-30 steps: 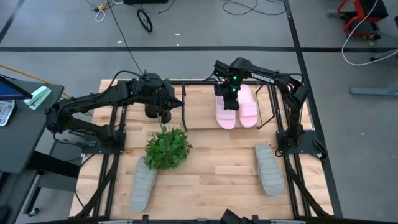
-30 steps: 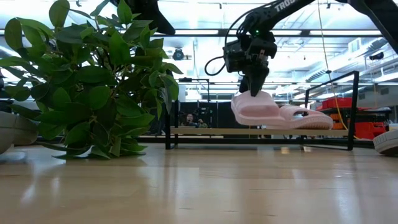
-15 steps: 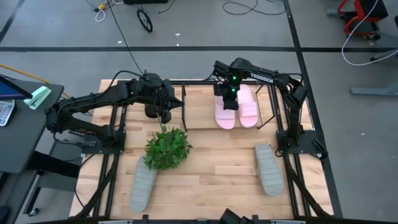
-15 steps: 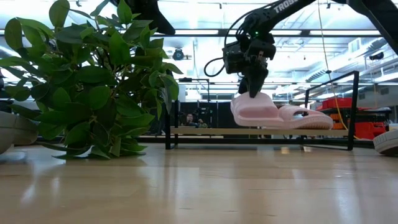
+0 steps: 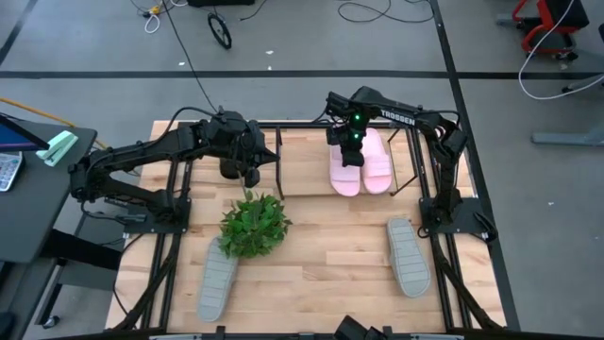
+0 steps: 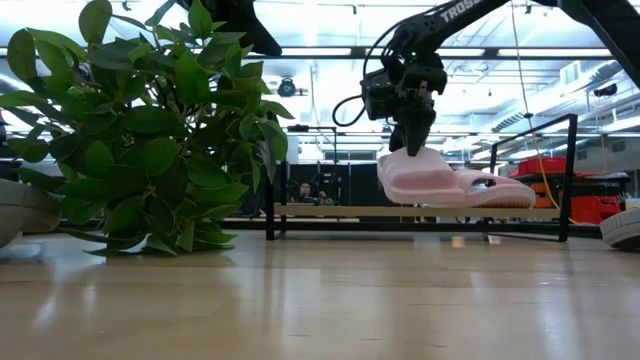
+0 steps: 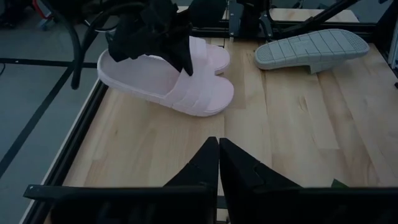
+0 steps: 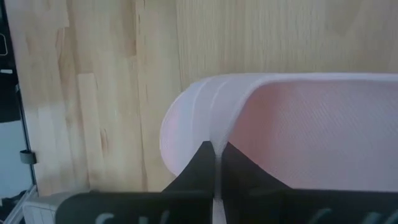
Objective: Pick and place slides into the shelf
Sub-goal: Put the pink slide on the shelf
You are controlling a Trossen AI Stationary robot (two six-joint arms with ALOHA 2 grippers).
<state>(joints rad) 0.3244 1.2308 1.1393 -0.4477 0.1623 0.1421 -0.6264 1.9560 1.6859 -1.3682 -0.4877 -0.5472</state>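
Two light pink slides lie side by side at the far right of the table, inside the shelf [image 6: 420,212] of black rods [image 5: 280,165]. My right gripper [image 5: 351,144] is shut on the left pink slide [image 5: 343,172], also seen in the low view [image 6: 430,182]. The other pink slide [image 5: 378,162] lies beside it. Two grey slides [image 5: 217,279] [image 5: 408,257] rest sole up near the front. My left gripper [image 7: 218,148] hovers shut over the far left, holding nothing. My right gripper pinches the wide strap [image 8: 214,134] of the left pink slide at its edge, between its two fingers. The fingers [image 6: 410,140] come steeply from above, pointing down. The slide sits low over the shelf board, one end tipped up a little; whether its sole touches, I cannot tell.
A green leafy plant [image 5: 255,225] stands left of centre, between my left arm and the near left grey slide. The shelf's upright rods [image 6: 572,175] rise around the pink slides. Bare wood lies in the table's middle [image 5: 330,236].
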